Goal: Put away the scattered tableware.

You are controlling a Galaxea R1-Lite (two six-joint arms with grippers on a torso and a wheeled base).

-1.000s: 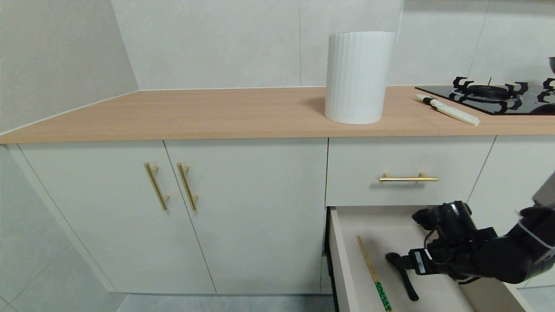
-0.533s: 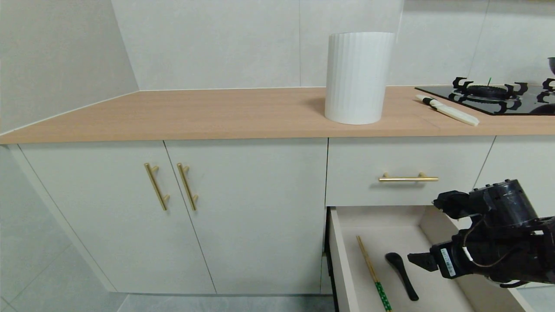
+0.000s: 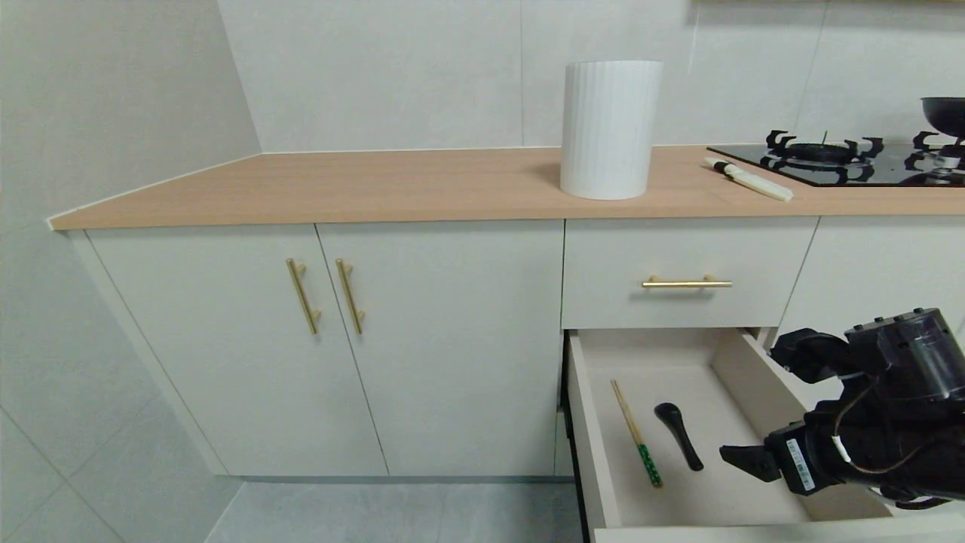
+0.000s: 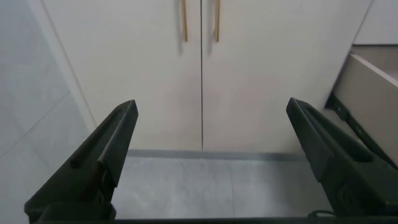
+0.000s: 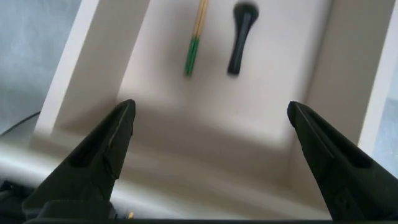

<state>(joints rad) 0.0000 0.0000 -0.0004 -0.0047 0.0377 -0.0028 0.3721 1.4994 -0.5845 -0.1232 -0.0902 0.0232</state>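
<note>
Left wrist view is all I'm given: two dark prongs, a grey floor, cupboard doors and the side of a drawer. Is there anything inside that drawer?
Observer: Yes. In the head view a pair of chopsticks with green ends and a black spoon lie side by side, not touching, on the floor of the open drawer.
Visitor: Is any tableware lying outside it?
Observer: One piece. A white utensil with a black band lies on the wooden counter, between the tall white ribbed container and the black hob.
</note>
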